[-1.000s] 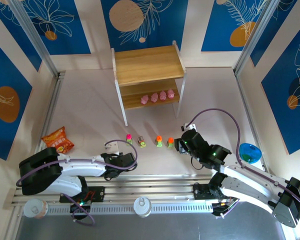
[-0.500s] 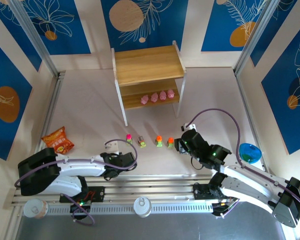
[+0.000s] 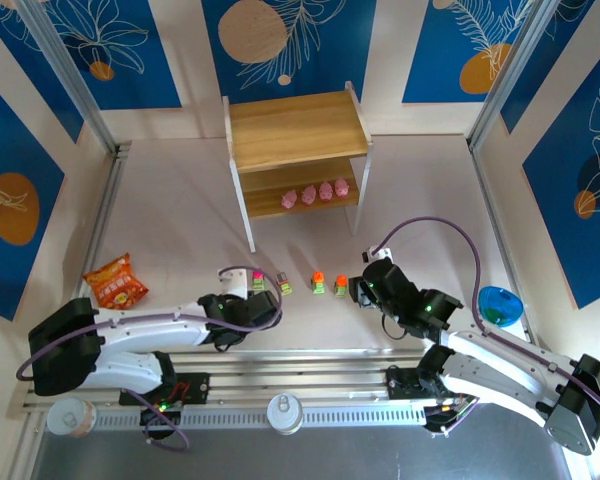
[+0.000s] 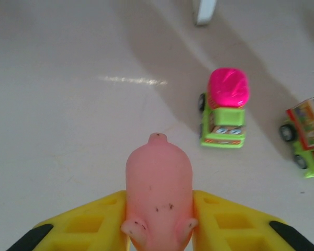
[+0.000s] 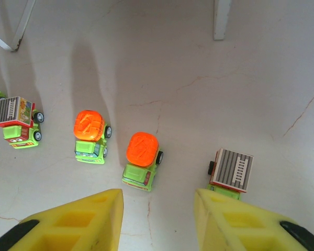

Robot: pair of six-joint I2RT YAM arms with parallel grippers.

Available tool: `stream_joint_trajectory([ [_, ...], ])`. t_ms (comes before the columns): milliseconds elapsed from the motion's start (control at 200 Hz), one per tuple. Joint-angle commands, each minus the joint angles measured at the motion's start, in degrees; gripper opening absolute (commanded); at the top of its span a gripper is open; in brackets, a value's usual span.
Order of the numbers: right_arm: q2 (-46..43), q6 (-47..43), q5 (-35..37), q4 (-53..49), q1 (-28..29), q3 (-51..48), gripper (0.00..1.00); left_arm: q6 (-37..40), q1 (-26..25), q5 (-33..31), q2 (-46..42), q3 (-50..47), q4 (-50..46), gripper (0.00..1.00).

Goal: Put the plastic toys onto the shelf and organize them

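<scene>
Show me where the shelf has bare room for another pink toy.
The top board is bare. On the lower board, the left end, between the white side frame and the four pink figurines, is free; its middle and right are crowded.

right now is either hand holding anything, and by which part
The left hand grips a pink figurine by its two sides, near its wrist-side end. The right hand is open, holding nothing.
</scene>
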Motion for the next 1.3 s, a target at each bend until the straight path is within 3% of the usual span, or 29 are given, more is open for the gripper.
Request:
stream_joint_trajectory([
  [0, -0.2, -0.3, -0.1, 0.4, 0.3, 0.4, 0.4, 5.4, 1.2, -2.3, 0.0, 4.2, -1.7, 0.31],
  [510, -0.2, -0.2, -0.3, 0.4, 0.2, 0.3, 0.4, 20.6, 9.5, 3.2, 6.3, 18.0, 3.5, 0.31],
  [1296, -0.1, -0.3, -0.6, 0.7, -0.2, 0.2, 0.4, 31.5, 17.0, 8.6, 16.4, 34.9, 5.2, 0.31],
])
